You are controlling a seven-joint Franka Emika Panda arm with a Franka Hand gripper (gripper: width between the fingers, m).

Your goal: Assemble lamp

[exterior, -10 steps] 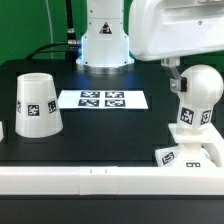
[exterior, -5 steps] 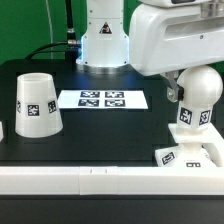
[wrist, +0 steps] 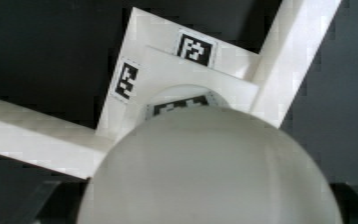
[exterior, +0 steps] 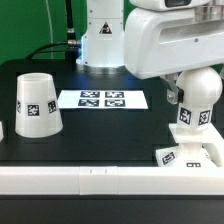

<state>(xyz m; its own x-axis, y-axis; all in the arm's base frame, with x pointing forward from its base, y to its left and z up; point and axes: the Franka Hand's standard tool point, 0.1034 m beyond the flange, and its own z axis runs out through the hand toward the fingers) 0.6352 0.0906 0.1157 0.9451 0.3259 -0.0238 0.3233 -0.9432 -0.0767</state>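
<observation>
The white round-headed bulb (exterior: 200,92) stands upright at the exterior view's right, its tag facing forward, on top of the flat square base (exterior: 186,156). My gripper (exterior: 188,90) has come down over the bulb's head, with one finger (exterior: 172,88) beside it; the jaws are closing on it from either side. In the wrist view the bulb's head (wrist: 202,165) fills the space between the dark fingers (wrist: 51,203), and the base (wrist: 167,75) lies beyond it. The tapered shade (exterior: 36,102) stands mouth down at the exterior view's left.
The marker board (exterior: 103,99) lies in the middle of the black table. A white wall (exterior: 100,180) runs along the front edge, and the base rests against it. The arm's pedestal (exterior: 103,45) stands at the back.
My hand has come down and shifted a little toward the exterior view's left, closing in round the bulb's head. The bulb, base and shade have not moved.
</observation>
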